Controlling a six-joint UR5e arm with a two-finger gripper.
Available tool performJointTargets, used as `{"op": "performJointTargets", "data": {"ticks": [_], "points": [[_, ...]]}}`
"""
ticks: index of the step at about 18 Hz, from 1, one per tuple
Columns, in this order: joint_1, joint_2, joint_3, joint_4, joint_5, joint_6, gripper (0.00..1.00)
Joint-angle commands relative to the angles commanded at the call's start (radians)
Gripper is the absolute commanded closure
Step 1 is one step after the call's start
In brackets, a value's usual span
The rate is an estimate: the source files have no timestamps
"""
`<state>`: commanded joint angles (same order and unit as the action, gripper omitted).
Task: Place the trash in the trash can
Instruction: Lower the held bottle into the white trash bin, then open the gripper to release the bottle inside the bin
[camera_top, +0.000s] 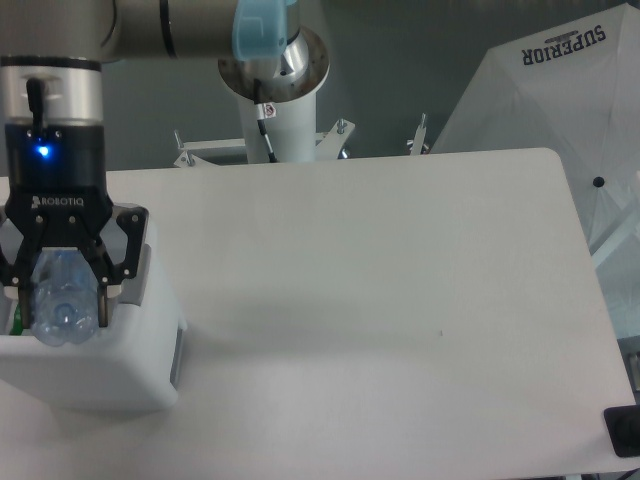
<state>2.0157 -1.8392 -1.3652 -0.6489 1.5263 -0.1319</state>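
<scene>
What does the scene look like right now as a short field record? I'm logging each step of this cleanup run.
gripper: shut on the bottle, above the bin opening
bottle: clear bluish plastic, held between the fingers, inside the bin's rim outline
bin: light grey-white, at the table's left edge
wrapper: only a green sliver shows inside the bin
table: white, nothing else visible on its top
</scene>
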Motion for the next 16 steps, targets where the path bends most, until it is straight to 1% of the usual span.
{"op": "performJointTargets", "data": {"ticks": [1,3,5,6,11,13,14,16], "points": [[-0.006,0.002,0.000,0.000,-0.002,0.000,0.33],[-0.009,0.005,-0.003,0.000,-0.002,0.000,0.23],[-0.017,0.009,-0.003,0.000,-0.002,0.009,0.04],[-0.020,0.012,-0.005,-0.002,-0.002,0.027,0.00],[-0.014,0.054,-0.006,-0.003,0.002,0.129,0.00],[0.009,0.070,-0.012,-0.005,0.003,0.153,0.00],[0.050,0.081,-0.026,-0.006,0.003,0.197,0.00],[0.101,0.101,-0.073,-0.008,-0.003,0.372,0.00]]}}
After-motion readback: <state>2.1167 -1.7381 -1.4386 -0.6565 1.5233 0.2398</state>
